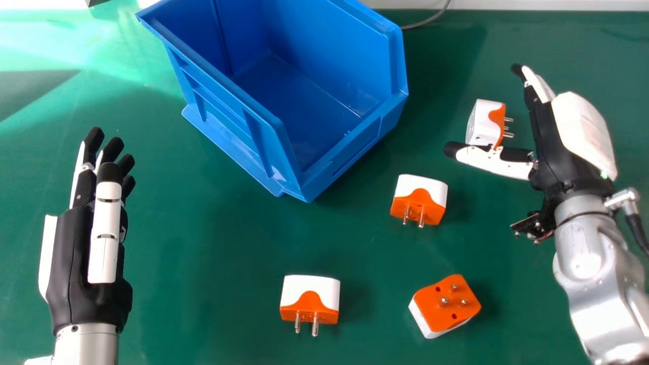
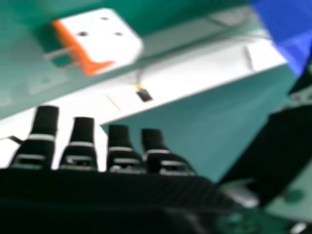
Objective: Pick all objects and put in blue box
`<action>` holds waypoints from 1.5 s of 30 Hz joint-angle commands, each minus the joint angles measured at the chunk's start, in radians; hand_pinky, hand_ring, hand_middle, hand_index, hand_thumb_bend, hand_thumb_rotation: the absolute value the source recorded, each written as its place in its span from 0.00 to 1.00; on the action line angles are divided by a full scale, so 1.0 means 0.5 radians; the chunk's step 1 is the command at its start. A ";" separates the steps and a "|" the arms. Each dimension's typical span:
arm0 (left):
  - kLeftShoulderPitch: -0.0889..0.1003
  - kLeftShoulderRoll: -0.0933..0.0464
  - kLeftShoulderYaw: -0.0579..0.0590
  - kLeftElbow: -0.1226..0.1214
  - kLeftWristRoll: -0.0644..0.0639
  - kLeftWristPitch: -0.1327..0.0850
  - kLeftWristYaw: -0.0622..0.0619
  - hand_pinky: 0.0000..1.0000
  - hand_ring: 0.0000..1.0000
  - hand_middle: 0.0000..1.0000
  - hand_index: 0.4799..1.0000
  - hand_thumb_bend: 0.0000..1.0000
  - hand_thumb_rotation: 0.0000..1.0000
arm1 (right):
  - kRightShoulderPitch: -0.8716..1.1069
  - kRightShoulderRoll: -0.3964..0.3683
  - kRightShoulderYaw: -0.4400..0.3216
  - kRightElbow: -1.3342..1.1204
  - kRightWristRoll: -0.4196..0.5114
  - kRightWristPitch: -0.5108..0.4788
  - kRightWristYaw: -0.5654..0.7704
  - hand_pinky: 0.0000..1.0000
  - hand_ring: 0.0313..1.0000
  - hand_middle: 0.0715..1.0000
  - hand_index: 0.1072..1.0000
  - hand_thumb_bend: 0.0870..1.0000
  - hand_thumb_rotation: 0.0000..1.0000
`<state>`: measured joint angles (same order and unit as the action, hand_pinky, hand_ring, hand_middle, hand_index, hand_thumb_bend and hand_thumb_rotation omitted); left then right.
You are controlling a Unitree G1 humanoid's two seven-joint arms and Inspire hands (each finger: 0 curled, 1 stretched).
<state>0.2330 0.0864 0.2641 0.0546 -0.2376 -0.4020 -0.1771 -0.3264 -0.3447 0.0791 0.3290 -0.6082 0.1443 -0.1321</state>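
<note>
Head view as my clock dial: blue box (image 1: 324, 56) at eleven; four plug adapters outside it, one (image 1: 484, 124) at two, another (image 1: 420, 197) just past three, a third (image 1: 443, 304) between four and five, the last (image 1: 309, 299) at six. My right hand (image 1: 552, 152), near three, straight-fingered, thumb spread beside the two-o'clock adapter, grips nothing. Left hand (image 1: 81, 274), eight o'clock, fingers straight, empty

From above, the head camera looks forward and down over the right hand (image 1: 550, 152).
A closer camera at that hand faces past its fingers (image 2: 45, 122); both catch the palm-side adapter (image 1: 482, 121) and blue box (image 1: 355, 147).
</note>
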 commanded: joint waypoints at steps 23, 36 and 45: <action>0.025 0.012 0.019 -0.040 -0.017 -0.010 -0.029 0.98 0.95 0.97 0.97 0.45 0.90 | -0.597 -0.200 0.357 0.801 -0.100 0.073 0.067 0.86 0.93 0.95 0.93 0.60 0.48; 0.061 0.004 0.013 -0.066 -0.032 -0.014 -0.034 0.98 0.96 0.96 0.96 0.47 0.88 | -0.876 -0.210 0.535 1.089 -0.110 0.141 0.170 0.86 0.93 0.95 0.93 0.58 0.47; 0.079 0.000 0.001 -0.074 -0.037 -0.020 -0.045 0.98 0.95 0.96 0.95 0.47 0.88 | -0.981 -0.220 0.612 1.180 -0.115 0.127 0.166 0.85 0.92 0.94 0.91 0.58 0.45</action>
<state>0.2630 0.0871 0.2615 0.0425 -0.2470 -0.4013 -0.1953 -0.7726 -0.4301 0.3802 0.9151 -0.6526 0.2108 -0.0486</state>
